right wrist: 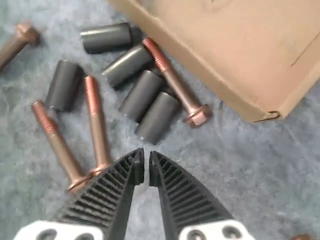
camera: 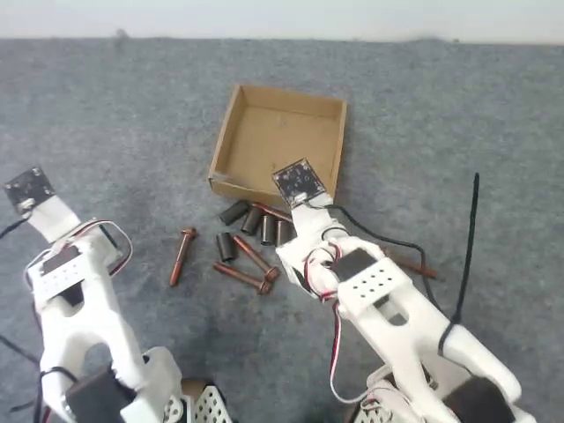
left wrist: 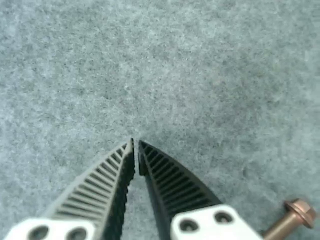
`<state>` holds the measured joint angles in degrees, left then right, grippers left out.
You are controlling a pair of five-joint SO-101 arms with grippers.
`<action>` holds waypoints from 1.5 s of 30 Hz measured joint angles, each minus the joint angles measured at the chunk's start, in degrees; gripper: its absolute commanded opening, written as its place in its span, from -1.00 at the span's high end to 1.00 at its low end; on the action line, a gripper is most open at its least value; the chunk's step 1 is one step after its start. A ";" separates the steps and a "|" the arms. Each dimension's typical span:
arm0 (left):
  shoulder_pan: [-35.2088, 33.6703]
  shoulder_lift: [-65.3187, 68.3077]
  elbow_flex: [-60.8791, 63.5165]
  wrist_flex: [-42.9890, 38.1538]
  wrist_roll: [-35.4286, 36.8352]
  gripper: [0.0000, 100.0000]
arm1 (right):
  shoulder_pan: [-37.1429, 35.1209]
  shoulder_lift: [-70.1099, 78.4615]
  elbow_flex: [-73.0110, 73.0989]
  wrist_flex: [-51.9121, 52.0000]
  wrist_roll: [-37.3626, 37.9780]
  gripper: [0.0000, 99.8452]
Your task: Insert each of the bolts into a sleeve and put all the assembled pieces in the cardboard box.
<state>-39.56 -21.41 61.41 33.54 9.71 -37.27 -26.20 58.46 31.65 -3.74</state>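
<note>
Bolts (right wrist: pixel 96 125), copper-coloured with flanged heads, lie among short dark sleeves (right wrist: pixel 157 117) on the grey carpet (right wrist: pixel 260 170) beside the cardboard box (right wrist: pixel 225 50), just ahead of the right gripper (right wrist: pixel 146 157), its ribbed jaws pressed together, empty.

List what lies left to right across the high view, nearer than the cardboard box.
Left arm → lone bolt → pile of sleeves and bolts → another bolt → black cable.
</note>
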 measured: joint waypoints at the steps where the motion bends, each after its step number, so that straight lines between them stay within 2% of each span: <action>1: 0.00 0.00 0.00 0.00 0.00 0.97 | 0.18 0.79 -0.44 -0.79 -0.18 0.99; 5: 0.00 0.00 0.00 0.00 0.00 0.97 | 0.18 4.04 -2.90 -2.29 -0.18 0.98; 10: 0.00 0.00 0.00 0.00 0.00 0.97 | 0.18 10.02 -7.21 -2.37 -0.62 0.84; 15: 0.00 0.00 0.00 0.00 0.00 0.97 | 0.18 15.82 -11.25 -2.37 -3.69 0.85; 25: 0.00 0.00 0.00 0.00 0.00 0.97 | 0.18 25.67 -17.58 -2.37 -4.04 0.84; 33: 0.00 0.00 0.00 0.00 0.00 0.97 | 0.44 34.11 -30.24 8.18 -4.04 0.84; 39: 0.00 0.00 0.00 0.00 0.00 0.97 | -0.09 38.51 -37.19 16.35 -4.13 0.74; 45: 0.00 0.00 0.00 0.00 0.00 0.97 | -1.76 39.30 -37.19 19.87 3.25 0.74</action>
<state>-39.56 -21.41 61.41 33.54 9.71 -39.03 13.10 21.27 51.52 -0.48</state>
